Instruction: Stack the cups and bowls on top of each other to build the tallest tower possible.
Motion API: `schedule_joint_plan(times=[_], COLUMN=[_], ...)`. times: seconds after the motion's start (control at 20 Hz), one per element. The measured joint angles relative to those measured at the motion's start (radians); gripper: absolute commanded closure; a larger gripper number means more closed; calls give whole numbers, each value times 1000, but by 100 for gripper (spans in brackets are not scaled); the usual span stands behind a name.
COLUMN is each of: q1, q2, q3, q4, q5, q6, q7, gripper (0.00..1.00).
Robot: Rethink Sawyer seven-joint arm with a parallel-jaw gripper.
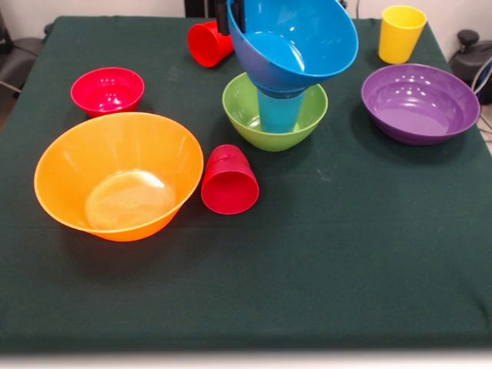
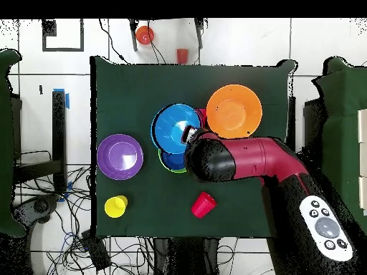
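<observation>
While tilted in the tool [image 1: 228, 17] — blue bowl [image 1: 296, 40].

A cup [image 1: 278, 110] stands upright inside the mid-bench bowl [image 1: 274, 112]; another bowl [image 1: 294, 42] hangs tilted over it, gripped at its rim by the claw [image 1: 229, 17]. To its left sit a big bowl [image 1: 118, 174] and, behind that, a small one [image 1: 107, 90]. Between them a tumbler [image 1: 229, 181] lies tipped over. At right rests a wide bowl [image 1: 420, 102], with an upright tumbler [image 1: 401, 33] behind.
</observation>
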Motion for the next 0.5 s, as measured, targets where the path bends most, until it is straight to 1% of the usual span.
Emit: schedule_joint_plan(times=[0.5], q1=[0], q2=[-17], q3=[2], q4=[0], q5=[6], q6=[1], q7=[0], gripper=[100])
